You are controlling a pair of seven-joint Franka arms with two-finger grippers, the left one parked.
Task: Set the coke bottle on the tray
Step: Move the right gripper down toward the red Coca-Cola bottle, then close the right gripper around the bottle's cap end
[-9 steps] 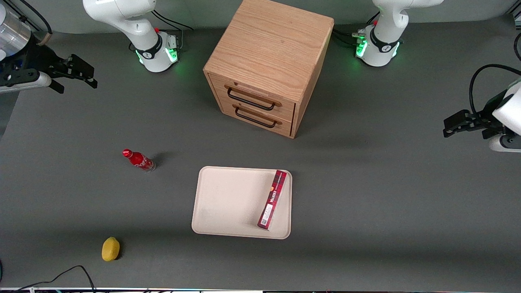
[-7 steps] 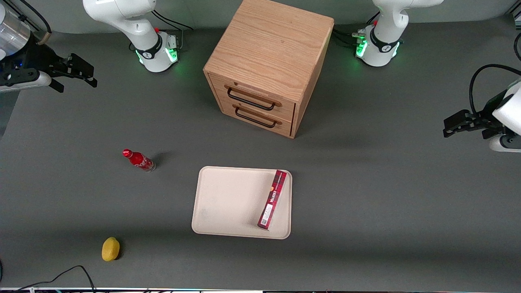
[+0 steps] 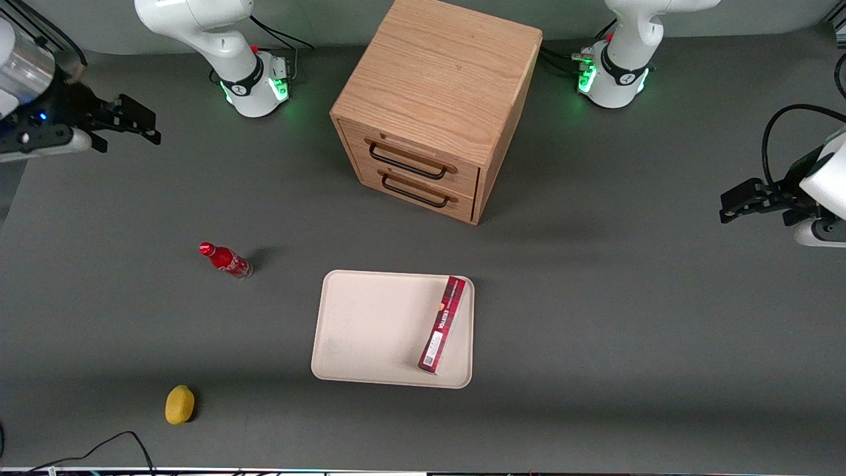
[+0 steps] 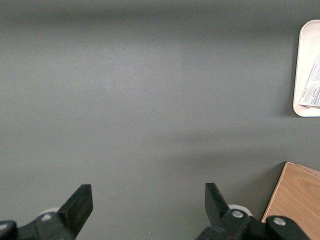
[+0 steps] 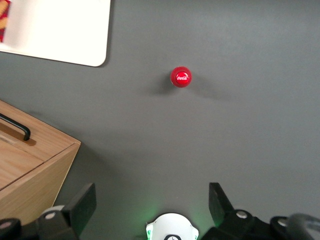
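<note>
High up, gripper (image 3: 142,125) wide open, empty, well apart from coke bottle (image 3: 225,260).

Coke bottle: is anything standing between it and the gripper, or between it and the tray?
Nothing visible. The coke bottle stands alone on the table; the open gripper hangs high above, farther from the camera. The tray beside it has bare space; a red box occupies one edge.

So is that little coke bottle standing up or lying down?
Upright: the coke bottle stands on the table, and the open gripper high above sees only its round cap.

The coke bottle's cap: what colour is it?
Red, clearest in the right wrist view: coke bottle.
</note>
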